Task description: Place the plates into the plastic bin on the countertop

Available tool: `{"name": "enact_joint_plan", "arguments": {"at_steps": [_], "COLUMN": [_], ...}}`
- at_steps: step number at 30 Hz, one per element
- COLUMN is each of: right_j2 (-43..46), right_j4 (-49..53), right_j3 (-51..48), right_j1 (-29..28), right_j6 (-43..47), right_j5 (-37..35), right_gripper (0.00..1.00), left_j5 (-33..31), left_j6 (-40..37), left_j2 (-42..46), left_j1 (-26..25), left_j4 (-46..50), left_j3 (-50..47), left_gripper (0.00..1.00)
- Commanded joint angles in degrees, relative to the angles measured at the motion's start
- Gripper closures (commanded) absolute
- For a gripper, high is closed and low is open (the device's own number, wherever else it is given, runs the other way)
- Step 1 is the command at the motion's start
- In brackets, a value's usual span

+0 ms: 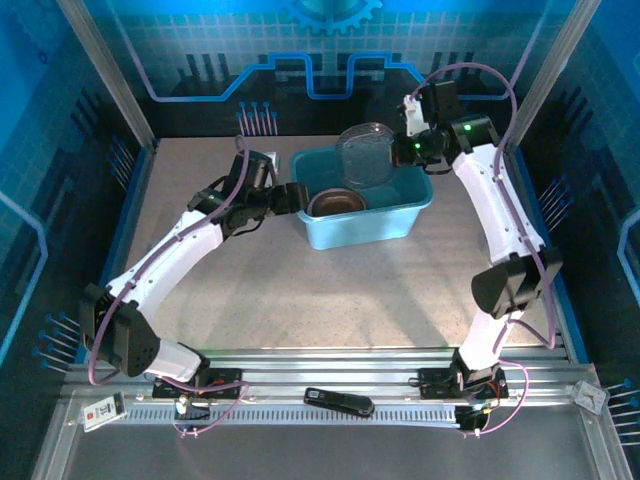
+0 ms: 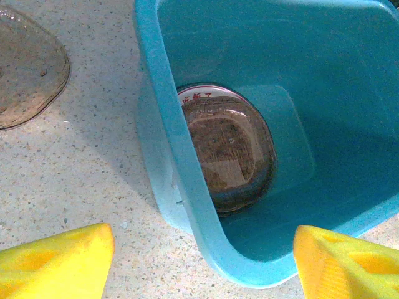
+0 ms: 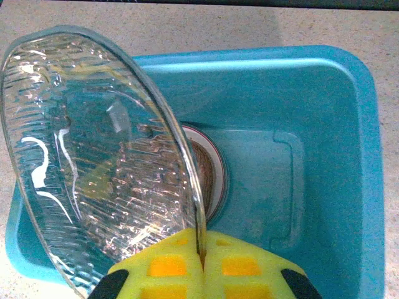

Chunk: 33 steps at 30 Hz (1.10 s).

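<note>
The held plate is translucent, smoky and rounded, its face ribbed with fine ridges and glossy with highlights. It hangs steeply tilted on edge above the bin's 12 o'clock rim. The right pincer is clamped shut on its rim, yellow tips pressed together with the thin edge between them. The bin is a smooth teal plastic tub, rectangular with rounded corners and a rolled lip. It stands on the tabletop just past centre toward 12 o'clock. Flat on its floor at the 9 o'clock end lies a brown plate, see-through and rounded-square. It rests on a round white plate with a red-marked rim. In the left wrist view a loose plate of the same smoky kind lies on the beige speckled surface, apart from the bin. The left pincer is spread wide and grips nothing, its yellow fingers straddling the bin's 9 o'clock wall from above. The left arm stretches low from 7 o'clock. The right arm rises from 5 o'clock, folds at an elbow near 3 o'clock and reaches back toward 12.
</note>
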<state>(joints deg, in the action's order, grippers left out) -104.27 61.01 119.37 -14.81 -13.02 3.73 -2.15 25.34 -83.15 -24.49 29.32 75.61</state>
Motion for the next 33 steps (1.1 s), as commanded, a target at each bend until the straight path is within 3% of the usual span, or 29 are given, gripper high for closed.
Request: {"name": "enact_joint_plan", "arguments": {"at_steps": [1,33], "right_j2": [-3.4,-22.1], "right_j4": [1.2,-0.5], "right_j3": [3.9,15.1], "right_j1": [0.6,-0.2], "right_j6": [0.9,0.8], "right_j5": [2.7,11.0], "right_gripper": [1.00,1.00], "left_j5": [1.4,-2.3], "left_j6": [-0.7,1.5], "left_j2": [-1.3,-5.7], "left_j1": [0.1,-0.6], "left_j4": [0.4,2.3], "left_j3": [2.8,6.3], "left_gripper": [0.24,0.24]}}
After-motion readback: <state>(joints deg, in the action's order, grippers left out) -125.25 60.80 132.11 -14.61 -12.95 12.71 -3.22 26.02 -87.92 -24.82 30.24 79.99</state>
